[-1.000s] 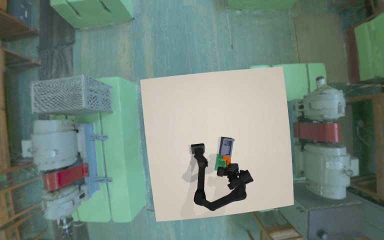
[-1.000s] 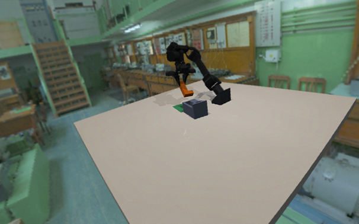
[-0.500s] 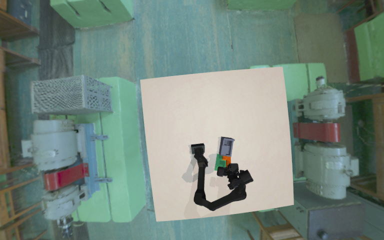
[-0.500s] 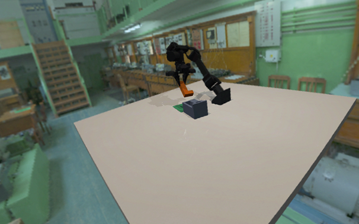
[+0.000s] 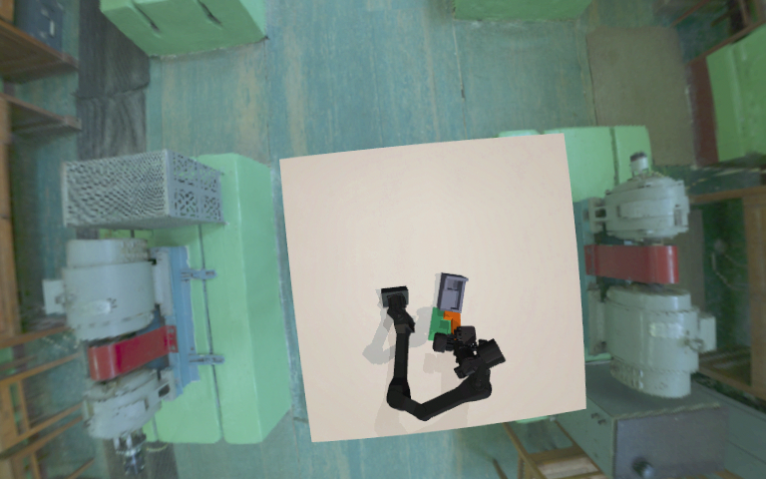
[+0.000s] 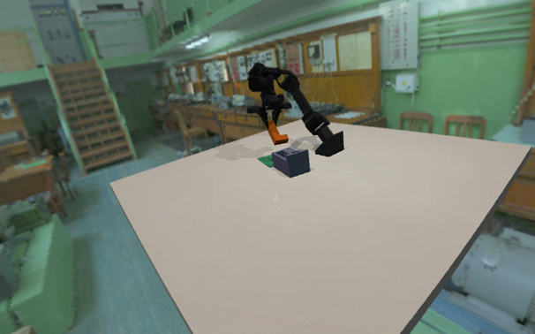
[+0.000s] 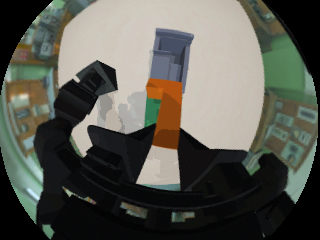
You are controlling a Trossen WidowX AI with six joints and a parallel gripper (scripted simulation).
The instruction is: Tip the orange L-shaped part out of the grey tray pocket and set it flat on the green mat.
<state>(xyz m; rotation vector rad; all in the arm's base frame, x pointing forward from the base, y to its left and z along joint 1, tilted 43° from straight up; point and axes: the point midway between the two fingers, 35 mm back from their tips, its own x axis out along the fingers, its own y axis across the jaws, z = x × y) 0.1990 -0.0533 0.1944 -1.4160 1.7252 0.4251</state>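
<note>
So the arm (image 5: 435,403) is folded into a big elbow bend, wrist pointing down, with the end effector (image 6: 272,114) clamped on the top of the orange part (image 6: 277,133). The part hangs upright in the air, L-foot at the bottom, above the green mat (image 5: 436,326) and clear of the worktop (image 6: 295,261). It's a blocky, matte, flat-sided piece. The grey tray (image 6: 291,161) is a boxy slab with its pocket open on top, sitting just beside the mat on the near side in the exterior view. The arm's black base (image 5: 393,295) sits near both.
</note>
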